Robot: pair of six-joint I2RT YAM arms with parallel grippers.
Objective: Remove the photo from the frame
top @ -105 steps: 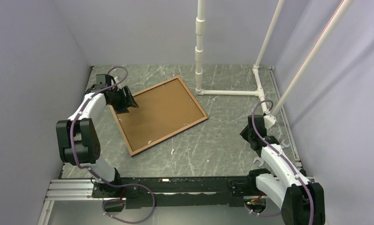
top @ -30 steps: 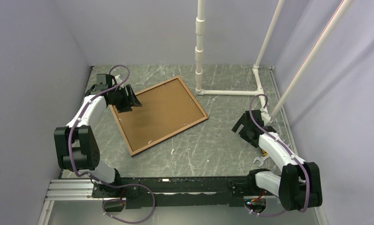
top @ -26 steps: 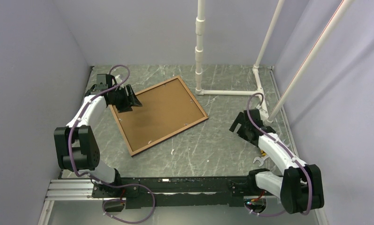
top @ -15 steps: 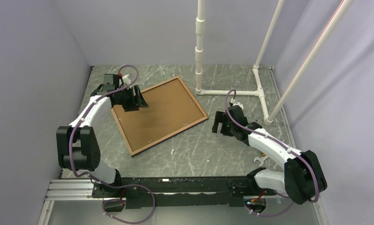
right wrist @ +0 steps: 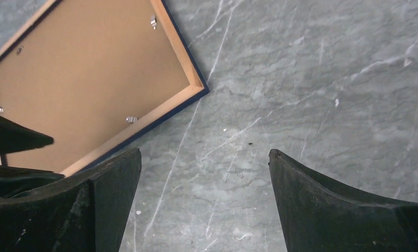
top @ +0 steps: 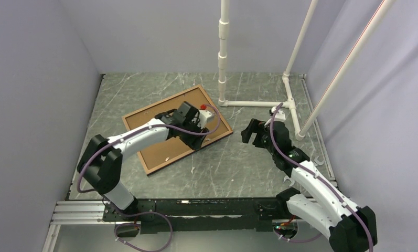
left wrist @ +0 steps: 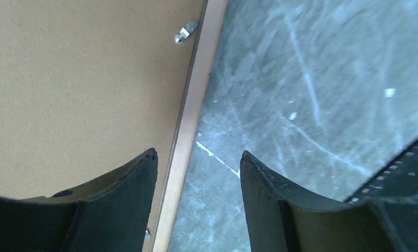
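Black left gripper (left wrist: 197, 155) gapes empty over the frame (left wrist: 194, 94) edge; right gripper (right wrist: 204, 153) wide, empty.

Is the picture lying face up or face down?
Face down. Only the photo's brown back shows inside the frame, held by little metal clips; the printed side is hidden.

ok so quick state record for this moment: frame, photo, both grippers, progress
frame: face down on the table, lying at an angle
photo: in the frame, only its brown back showing
metal tabs: along the rim's inner side, several visible
left gripper: open, straddling the frame's near-right edge, one finger over the back, the other over the table; contact unclear
right gripper: open, over bare table beside the frame's right corner, holding nothing
progress: photo not out yet
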